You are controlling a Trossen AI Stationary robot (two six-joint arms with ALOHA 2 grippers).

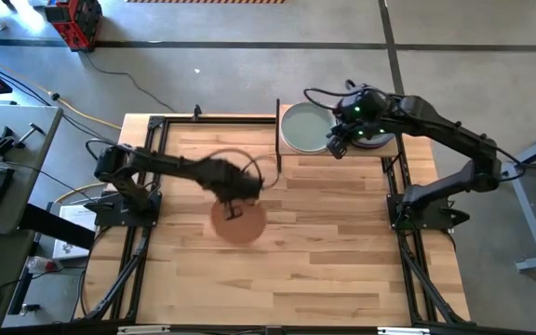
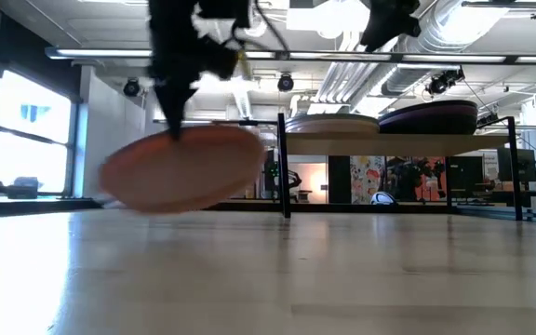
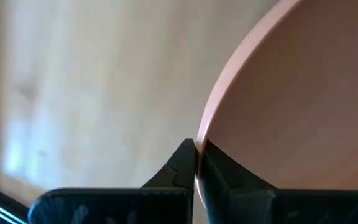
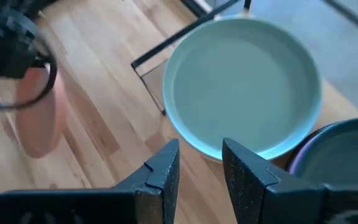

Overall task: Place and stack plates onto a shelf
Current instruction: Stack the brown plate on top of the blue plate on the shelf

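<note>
High view: the shelf [image 1: 287,154] sits at the far middle-right of the table [image 1: 342,261], with 2 stacks on it. The nearer-centre stack is topped by a sage green plate [image 1: 303,127]; beside it, under the right arm, a second stack shows a purple plate [image 2: 428,118] in the low view with a darker plate resting in it, seen in the right wrist view. How many plates lie beneath each top one cannot be told. The left gripper [image 1: 234,210] is clenched on the rim of a terracotta plate [image 1: 239,221], over the middle of the table. In the low view this plate is tilted and hangs clear of the tabletop, below shelf height. The left wrist view shows both fingertips pinching the edge. The right gripper [image 4: 199,167] hovers above the shelf just over the sage green plate, fingers parted, holding nothing. Judgement: task partly done, with several plates already shelved; the terracotta plate is in transit and not yet placed. No other loose plates are seen on the table, so this may be among the last.
</note>
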